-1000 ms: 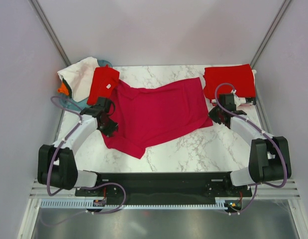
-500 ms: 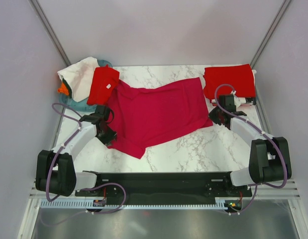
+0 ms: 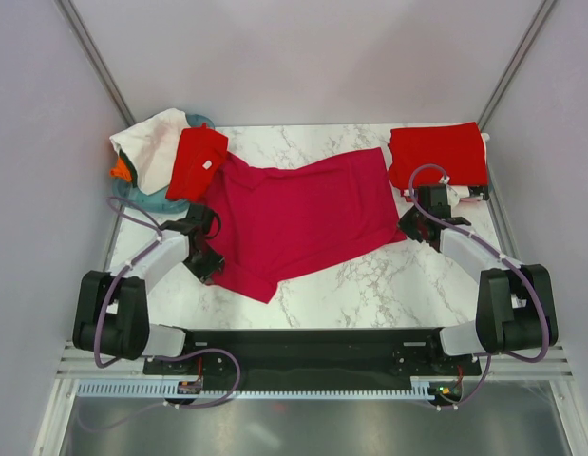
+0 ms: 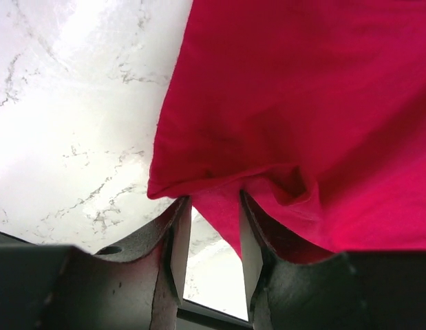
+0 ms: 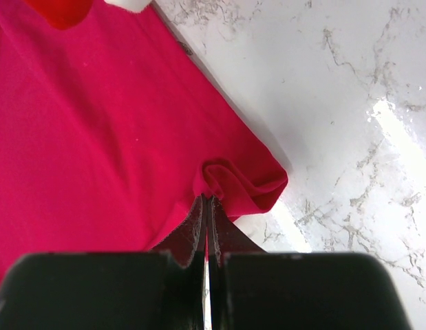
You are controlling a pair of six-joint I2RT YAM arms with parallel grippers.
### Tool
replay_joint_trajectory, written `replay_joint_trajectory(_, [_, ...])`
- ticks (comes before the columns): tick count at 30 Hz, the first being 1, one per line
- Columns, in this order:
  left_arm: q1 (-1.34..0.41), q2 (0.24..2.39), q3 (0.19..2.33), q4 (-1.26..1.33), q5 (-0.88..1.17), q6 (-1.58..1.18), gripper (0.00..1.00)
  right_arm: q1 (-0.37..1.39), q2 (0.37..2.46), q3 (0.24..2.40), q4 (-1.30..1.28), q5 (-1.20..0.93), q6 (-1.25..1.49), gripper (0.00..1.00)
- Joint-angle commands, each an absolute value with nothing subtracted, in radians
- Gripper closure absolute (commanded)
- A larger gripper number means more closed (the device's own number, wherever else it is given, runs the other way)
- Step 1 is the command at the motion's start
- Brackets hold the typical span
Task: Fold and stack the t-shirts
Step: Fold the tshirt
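Pinching crimson shirt (image 3: 303, 214): right end effector (image 5: 206, 201); left end effector (image 4: 213, 203) spread, straddling its edge.

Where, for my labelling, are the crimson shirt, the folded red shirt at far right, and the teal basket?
crimson shirt (image 3: 303, 214), top view, middle of its body.
folded red shirt (image 3: 436, 152), top view, centre of top face.
teal basket (image 3: 151, 197), top view, exposed rim.

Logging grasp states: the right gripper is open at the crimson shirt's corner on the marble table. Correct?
No. The right gripper is shut, its jaws pinching a small fold of the crimson shirt at that corner on the marble table. The right wrist view shows it.
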State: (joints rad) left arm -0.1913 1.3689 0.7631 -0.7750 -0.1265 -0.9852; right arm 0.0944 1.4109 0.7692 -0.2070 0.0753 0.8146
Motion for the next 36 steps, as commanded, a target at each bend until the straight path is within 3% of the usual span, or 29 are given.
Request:
replay_joint_trajectory(1, [-0.187,1.39,0.752,-0.736,-0.184,-0.956,0.59,0.097,1.387,0.758,-0.173,0.069,0.804,1.0])
replay_joint_trajectory(8, [-0.187,1.404,0.733,-0.726,-0.192,-0.959,0.56,0.098,1.39,0.755,-0.173,0.072,0.807,1.0])
replay_joint_trajectory(11, [-0.187,1.404,0.729,-0.726,-0.193,-0.957,0.6,0.098,1.393,0.753,-0.173,0.072,0.81,1.0])
replay_joint_trajectory(12, [-0.187,1.398,0.726,-0.724,-0.19,-0.957,0.62,0.098,1.394,0.753,-0.173,0.072,0.81,1.0])
replay_joint_trajectory(15, [-0.187,1.379,0.721,-0.724,-0.181,-0.957,0.95,0.097,1.397,0.753,-0.175,0.074,0.81,1.0])
replay_joint_trajectory(16, [-0.187,1.371,0.719,-0.726,-0.176,-0.956,0.98,0.095,1.396,0.753,-0.175,0.074,0.81,1.0])
replay_joint_trajectory(36, [-0.187,1.201,0.713,-0.81,-0.046,-0.94,0.97,0.097,1.396,0.747,-0.175,0.064,0.815,1.0])
